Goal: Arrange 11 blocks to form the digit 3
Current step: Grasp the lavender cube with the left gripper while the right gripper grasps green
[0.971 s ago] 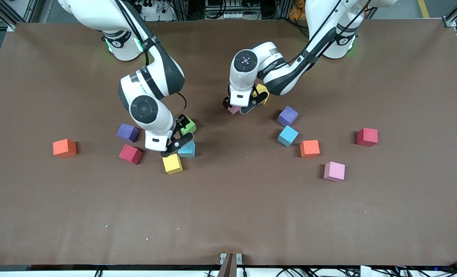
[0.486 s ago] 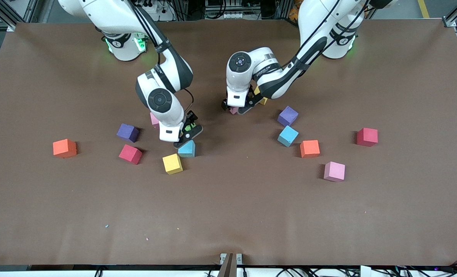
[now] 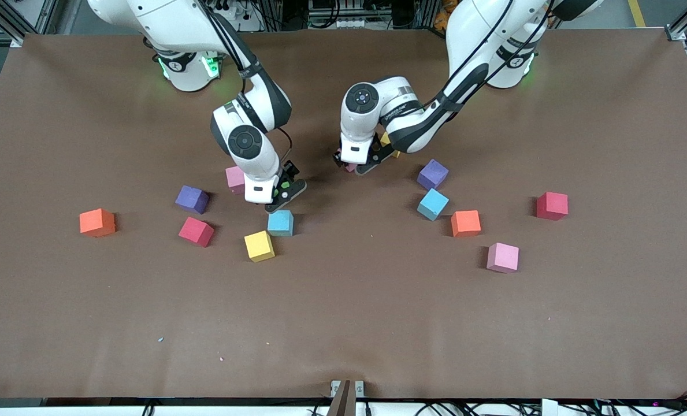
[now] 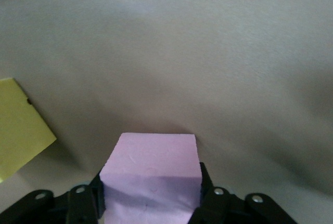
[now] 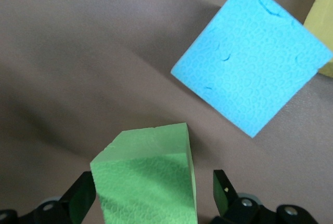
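Note:
My left gripper (image 3: pixel 357 166) is shut on a pink block (image 3: pixel 350 167), low over the table's middle; the wrist view shows the fingers pressed on both of its sides (image 4: pixel 153 156). A yellow block (image 3: pixel 386 140) lies beside it (image 4: pixel 21 125). My right gripper (image 3: pixel 283 194) is open around a green block (image 3: pixel 284 186), with a gap at one finger (image 5: pixel 222 185) in the wrist view. A light blue block (image 3: pixel 280 223) and a yellow block (image 3: pixel 259 246) lie nearer the camera. The blocks are scattered; no digit 3 shows.
A pink block (image 3: pixel 235 178), purple (image 3: pixel 192 199), red (image 3: pixel 196 231) and orange (image 3: pixel 96 222) blocks lie toward the right arm's end. Purple (image 3: pixel 433 174), light blue (image 3: pixel 433 204), orange (image 3: pixel 465 223), red (image 3: pixel 552 205) and pink (image 3: pixel 502 257) blocks lie toward the left arm's end.
My right gripper has moved from over the light blue block to the green block, uncovering a pink block. My left gripper has barely shifted with its pink block.

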Motion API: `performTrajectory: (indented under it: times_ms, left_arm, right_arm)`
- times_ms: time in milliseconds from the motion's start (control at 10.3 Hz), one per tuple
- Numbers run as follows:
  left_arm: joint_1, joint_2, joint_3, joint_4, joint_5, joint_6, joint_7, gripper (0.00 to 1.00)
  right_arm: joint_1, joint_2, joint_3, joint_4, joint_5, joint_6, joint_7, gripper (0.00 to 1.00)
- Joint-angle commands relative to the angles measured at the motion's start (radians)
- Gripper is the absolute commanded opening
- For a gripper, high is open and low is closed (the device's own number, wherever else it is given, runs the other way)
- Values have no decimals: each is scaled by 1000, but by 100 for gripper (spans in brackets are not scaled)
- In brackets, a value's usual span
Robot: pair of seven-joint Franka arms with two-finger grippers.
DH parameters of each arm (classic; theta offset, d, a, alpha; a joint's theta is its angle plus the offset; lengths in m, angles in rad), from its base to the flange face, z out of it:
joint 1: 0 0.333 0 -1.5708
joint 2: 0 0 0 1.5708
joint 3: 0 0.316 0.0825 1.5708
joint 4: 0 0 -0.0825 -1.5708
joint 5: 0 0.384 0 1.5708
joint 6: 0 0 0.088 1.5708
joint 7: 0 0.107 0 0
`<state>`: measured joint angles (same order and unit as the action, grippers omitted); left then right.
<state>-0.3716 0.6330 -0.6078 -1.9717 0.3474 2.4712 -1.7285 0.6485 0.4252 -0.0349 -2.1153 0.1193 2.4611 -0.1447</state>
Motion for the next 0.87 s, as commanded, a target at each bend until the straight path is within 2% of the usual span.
performTrajectory:
  times_ms: [0, 97, 194, 291, 388, 583, 777]
  left_arm:
    - [-7, 8, -15, 8, 25, 12, 149, 0]
    - [-7, 10, -32, 5, 25, 9, 214, 0]
    - [-7, 10, -53, 4, 25, 9, 277, 0]
    - [-13, 8, -76, 1, 25, 3, 338, 0]
    - [-15, 8, -93, 1, 25, -44, 398, 0]
    - [-23, 8, -101, 1, 25, -112, 515, 0]
    - [-46, 13, -101, 1, 25, -115, 529, 0]
  right_arm:
    - [8, -26, -5, -37, 25, 36, -13, 100]
    - [8, -20, -5, -43, 25, 64, -13, 100]
    - [8, -20, -5, -49, 25, 71, -16, 60]
    - [7, -25, -5, -49, 25, 64, -29, 7]
    - [3, -39, -7, -48, 25, 52, -51, 0]
    - [-26, -101, -10, -28, 25, -70, -125, 0]
    - [-35, -163, -13, 0, 14, -183, -183, 0]
